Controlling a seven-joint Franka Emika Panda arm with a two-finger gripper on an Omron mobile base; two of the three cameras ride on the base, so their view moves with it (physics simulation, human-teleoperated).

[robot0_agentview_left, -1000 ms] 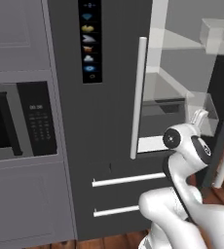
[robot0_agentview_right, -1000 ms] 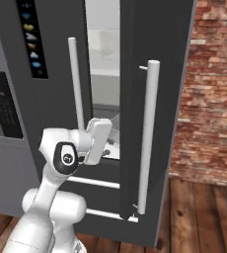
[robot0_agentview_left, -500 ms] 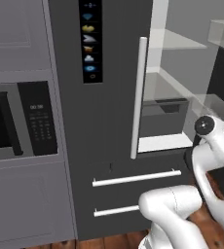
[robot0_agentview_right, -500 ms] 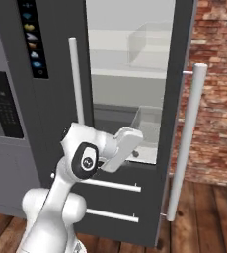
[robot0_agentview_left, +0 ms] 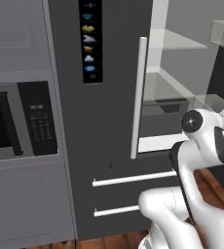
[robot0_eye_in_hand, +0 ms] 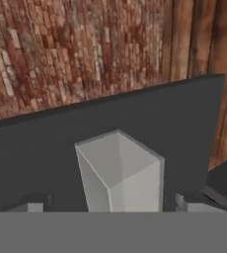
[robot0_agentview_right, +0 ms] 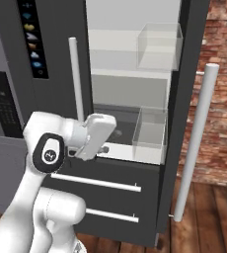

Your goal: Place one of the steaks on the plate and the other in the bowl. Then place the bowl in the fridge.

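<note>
Your tall dark-grey double-door fridge has its right door swung wide open, long silver vertical handle facing the brick wall. Left door is shut, its silver handle beside the column of coloured icons. You see white interior with clear shelves and clear door bins; two lower drawers with silver bar pulls sit below.

White arm reaches toward the open compartment at lower-shelf height; the white hand sits just in front of the dark lower shelf. In hand view the gripper looks at the dark inner face of the open door and one clear bin on it. Fingertips sit far apart at the bottom corners, so the gripper is spread wide with nothing between the tips.

Black built-in microwave is left of the fridge, wood floor below
</note>
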